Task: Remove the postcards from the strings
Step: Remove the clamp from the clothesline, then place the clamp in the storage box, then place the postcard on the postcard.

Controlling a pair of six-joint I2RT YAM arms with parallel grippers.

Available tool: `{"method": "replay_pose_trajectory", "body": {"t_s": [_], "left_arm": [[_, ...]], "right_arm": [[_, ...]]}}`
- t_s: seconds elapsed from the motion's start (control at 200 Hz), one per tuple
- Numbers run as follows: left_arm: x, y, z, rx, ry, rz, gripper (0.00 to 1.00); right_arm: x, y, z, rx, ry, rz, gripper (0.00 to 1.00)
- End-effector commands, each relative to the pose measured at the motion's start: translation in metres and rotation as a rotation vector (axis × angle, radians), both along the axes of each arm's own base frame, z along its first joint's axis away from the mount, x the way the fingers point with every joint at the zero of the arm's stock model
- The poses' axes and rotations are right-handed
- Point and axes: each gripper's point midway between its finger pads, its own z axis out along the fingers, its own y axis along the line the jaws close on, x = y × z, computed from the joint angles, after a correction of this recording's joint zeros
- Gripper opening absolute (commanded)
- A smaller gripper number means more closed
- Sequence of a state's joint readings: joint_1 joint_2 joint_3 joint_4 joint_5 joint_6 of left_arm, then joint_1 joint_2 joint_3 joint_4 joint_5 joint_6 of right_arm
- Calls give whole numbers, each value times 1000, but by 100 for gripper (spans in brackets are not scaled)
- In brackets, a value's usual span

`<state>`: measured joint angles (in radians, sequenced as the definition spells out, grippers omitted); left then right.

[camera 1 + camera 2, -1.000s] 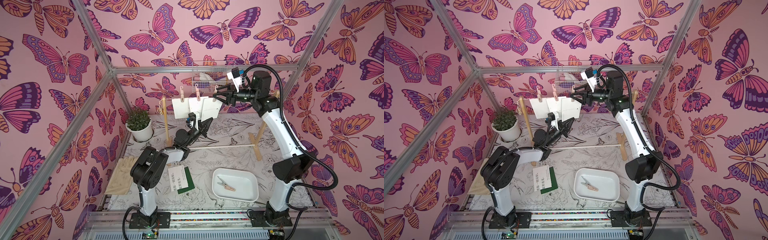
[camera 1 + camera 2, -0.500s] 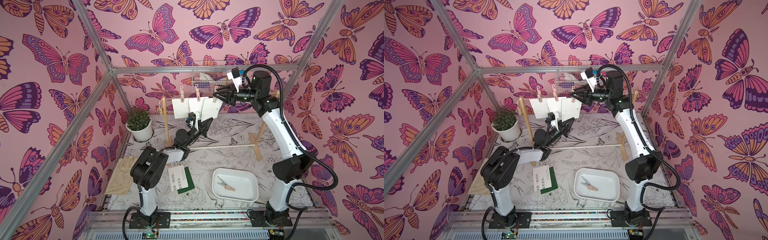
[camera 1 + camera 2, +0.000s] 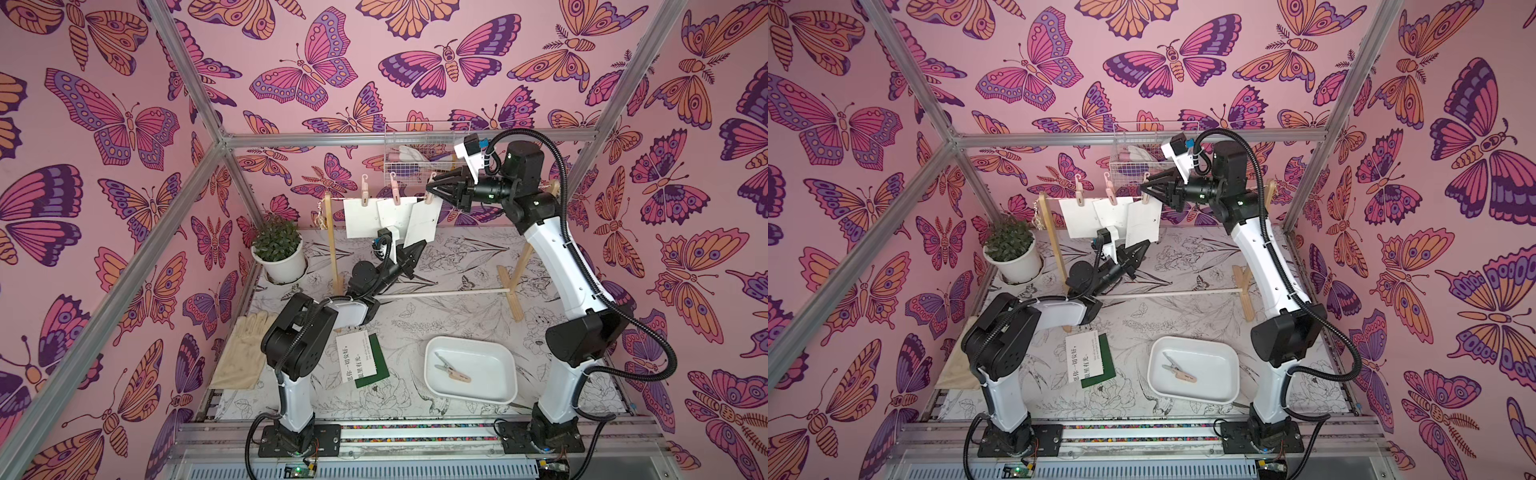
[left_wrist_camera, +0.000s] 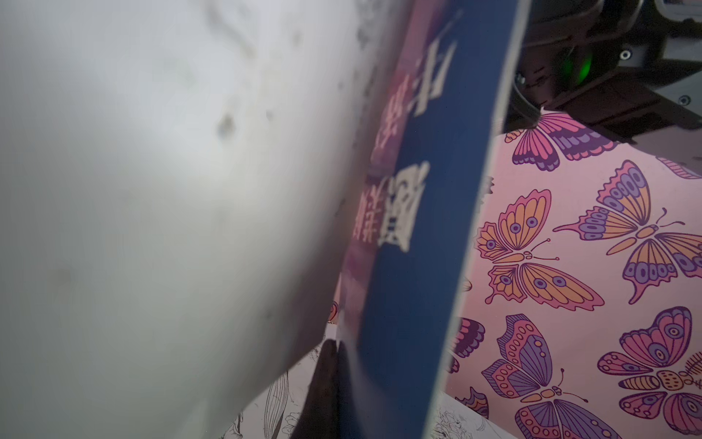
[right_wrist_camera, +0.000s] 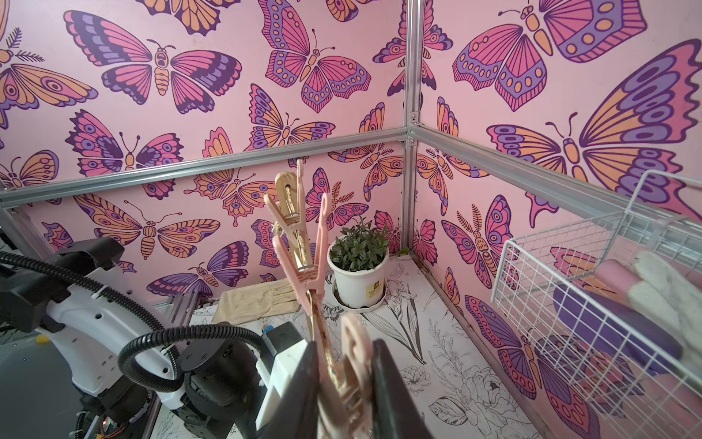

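Three white postcards hang from the string (image 3: 337, 200) across the top of the wooden rack (image 3: 332, 249), each pinned by one of the pink clothespins (image 3: 365, 193). They are an end postcard (image 3: 360, 218) beside the rack post, a middle postcard (image 3: 392, 212), and a tilted postcard (image 3: 422, 222) nearest the right arm. The right tool (image 3: 430, 189) is at string height, clamped on the clothespin above the tilted postcard. The right wrist view shows one black finger on each side of that gripped clothespin (image 5: 353, 357). The left tool (image 3: 417, 249) reaches up from below and is closed on the lower edge of the tilted postcard. The left wrist view is filled with blurred card surfaces, one face blue with pale characters, and a dark fingertip (image 4: 323, 380) lies against the card edge. Two further postcards lie flat on the bench (image 3: 457, 266) near the left arm's base: a white written postcard (image 3: 353, 359) overlapping a dark green postcard (image 3: 376, 363). A white tray (image 3: 500, 376) stands near them, toward the right arm, and holds one loose clothespin (image 3: 453, 370).
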<state>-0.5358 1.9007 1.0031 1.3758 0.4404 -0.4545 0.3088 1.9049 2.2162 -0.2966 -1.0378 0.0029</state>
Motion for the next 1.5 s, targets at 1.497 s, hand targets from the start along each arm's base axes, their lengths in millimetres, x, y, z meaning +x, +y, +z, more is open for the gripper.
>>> {"method": "replay_pose_trajectory", "body": {"t_s": [1.497], "left_arm": [[-187, 100, -94, -1, 785, 12, 0]], "right_arm": [[-148, -60, -120, -135, 211, -511, 11]]}}
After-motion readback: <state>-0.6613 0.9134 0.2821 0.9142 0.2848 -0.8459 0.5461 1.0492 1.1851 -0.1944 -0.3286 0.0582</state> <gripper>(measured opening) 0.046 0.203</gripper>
